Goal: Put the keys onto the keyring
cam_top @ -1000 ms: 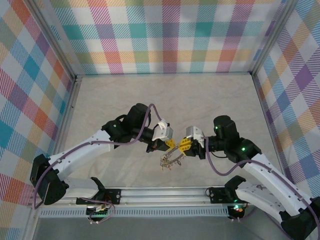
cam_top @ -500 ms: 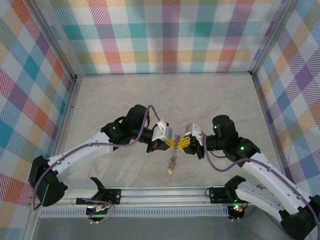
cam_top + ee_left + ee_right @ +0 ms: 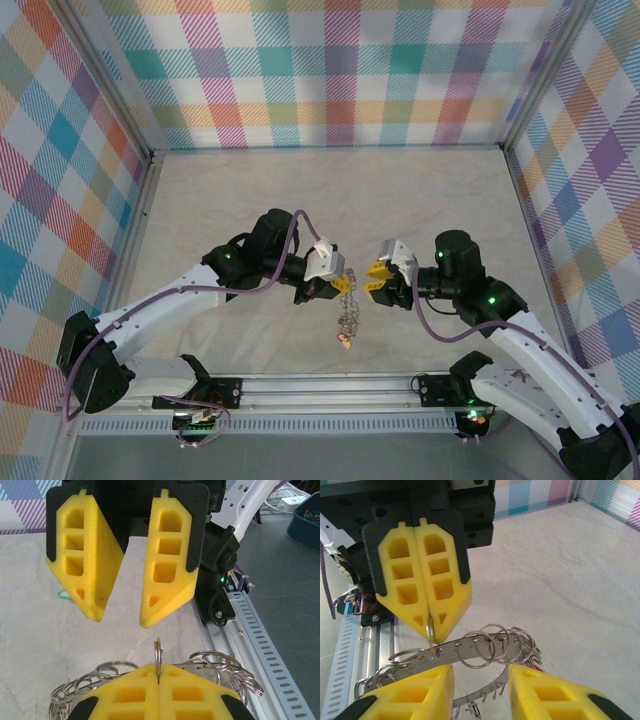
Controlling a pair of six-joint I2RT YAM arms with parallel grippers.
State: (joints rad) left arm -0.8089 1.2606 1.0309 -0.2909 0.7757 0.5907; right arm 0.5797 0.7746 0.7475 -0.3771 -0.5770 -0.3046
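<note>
left gripper (image 3: pixel 343 285): jaws closed on the keyring (image 3: pixel 158 652), held above the bench (image 3: pixel 250 200). keys (image 3: pixel 346 322) hang below in a cluster. right gripper (image 3: pixel 378 279): jaws open, facing the left gripper, just beside the keyring.

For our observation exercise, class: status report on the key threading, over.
Left gripper shut on a thin ring; keys dangle below. Right gripper open, standing apart. Nothing between.
</note>
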